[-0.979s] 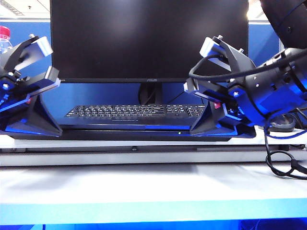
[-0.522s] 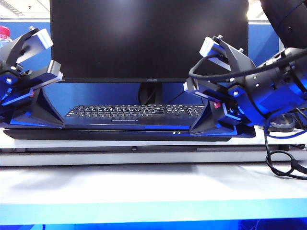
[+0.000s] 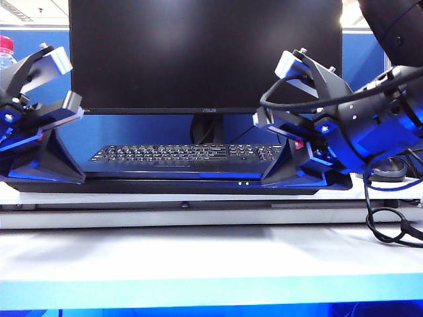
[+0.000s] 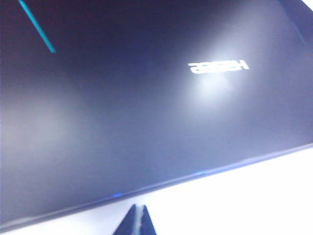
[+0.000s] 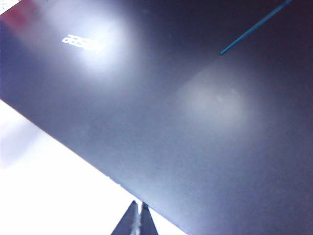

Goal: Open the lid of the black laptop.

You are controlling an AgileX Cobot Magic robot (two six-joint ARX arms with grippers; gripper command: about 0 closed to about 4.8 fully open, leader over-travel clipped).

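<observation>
Glossy black lid (image 4: 146, 122) flat on slim black laptop (image 3: 178, 183), left gripper (image 4: 138, 221) and right gripper (image 5: 137, 219) wedge tips pressed together at its front edge.

The left gripper (image 3: 66, 173) sits low at the left of the exterior view, wrist tilted downward, its two fingers pressed together into one tip (image 4: 137, 223). The right gripper (image 3: 277, 175) mirrors it at the right, angled inward and down, fingers likewise closed (image 5: 137, 220).

Lid (image 4: 146, 112) of the black laptop (image 3: 198, 181): smooth, semi-gloss, showed soft light patches. Left gripper (image 4: 137, 223) and right gripper (image 5: 137, 220), both at laptop's front edge: fingers looked dark matt plastic, pressed together.
</observation>
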